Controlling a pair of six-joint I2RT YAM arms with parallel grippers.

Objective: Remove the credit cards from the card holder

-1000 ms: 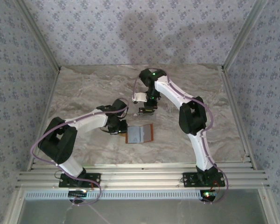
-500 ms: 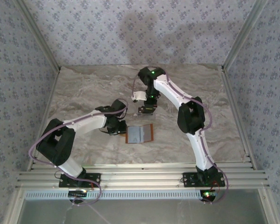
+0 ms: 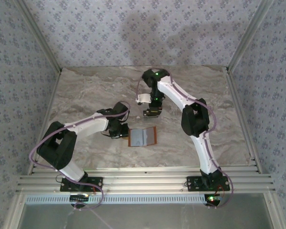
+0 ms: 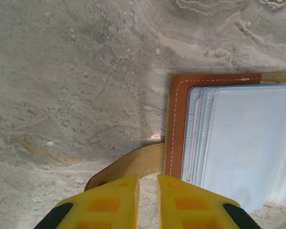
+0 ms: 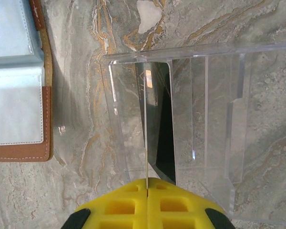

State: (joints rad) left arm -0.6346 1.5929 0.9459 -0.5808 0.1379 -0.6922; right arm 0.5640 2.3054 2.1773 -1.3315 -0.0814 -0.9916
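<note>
Card holder: your card holder [image 3: 143, 137] lies open and flat on the worktop [image 3: 86, 95], sleeves up, between the arms.
Left hand: your left hand [image 4: 148, 200] sits at the tan strap [image 4: 128, 164], nearly closed with a slit showing. You cannot tell whether it nips the strap; it is likely there to steady the holder.
Right hand: your right hand [image 5: 147, 205] is pressed together on a thin card [image 5: 146, 143] seen edge-on. It is above a clear stand [image 5: 205, 119], probably to slot the card beside the dark card [image 5: 164, 138].

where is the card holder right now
In the top view the card holder lies open on the table near its centre, just right of the left gripper and on the near side of the right gripper.
</note>
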